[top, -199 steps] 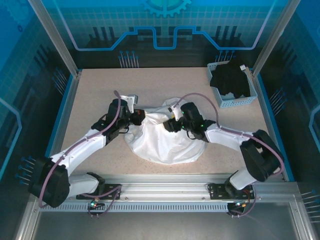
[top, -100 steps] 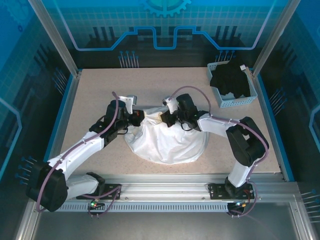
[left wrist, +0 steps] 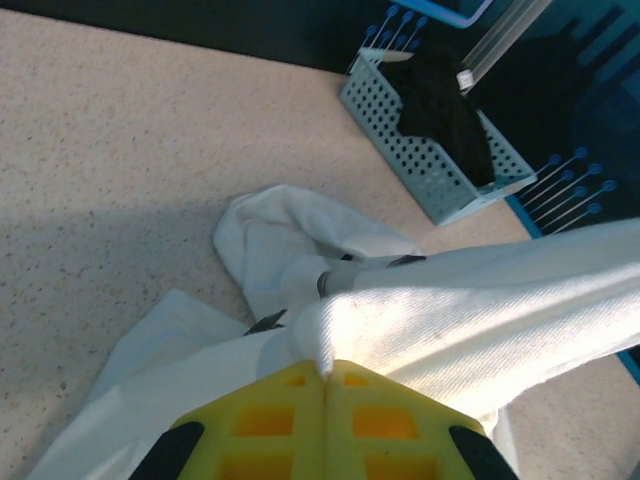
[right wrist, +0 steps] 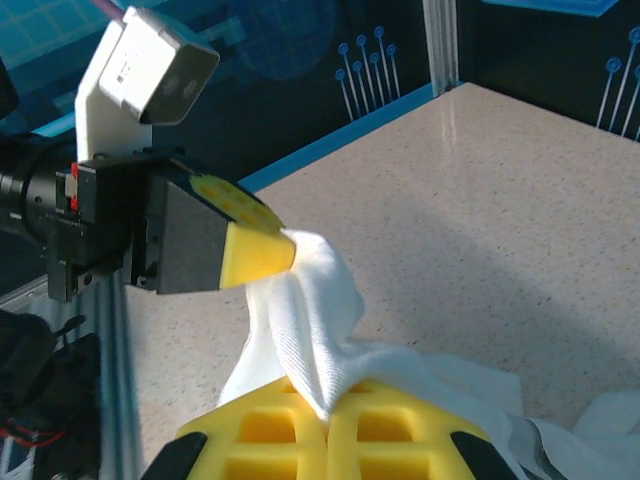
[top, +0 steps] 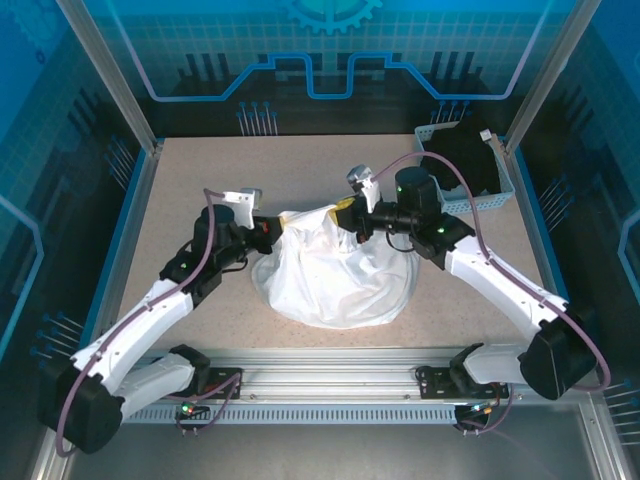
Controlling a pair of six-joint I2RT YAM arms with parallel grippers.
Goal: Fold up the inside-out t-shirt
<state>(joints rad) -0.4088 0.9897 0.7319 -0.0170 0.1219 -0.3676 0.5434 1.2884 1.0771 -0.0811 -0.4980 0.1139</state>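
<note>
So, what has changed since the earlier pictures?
The right gripper, holding the t-shirt by its edge, rose well above the table and its arm swung outward; the left gripper, also gripping, drew slightly left, stretching the edge between them. The basket and black garment stayed put.

My fixed camera looks down from high behind the arm bases over the whole speckled beige tabletop (top: 200, 170), while each wrist camera sits close behind its yellow fingers (left wrist: 290, 385), the two facing each other along the same taut thin white cotton t-shirt (top: 335, 270).
</note>
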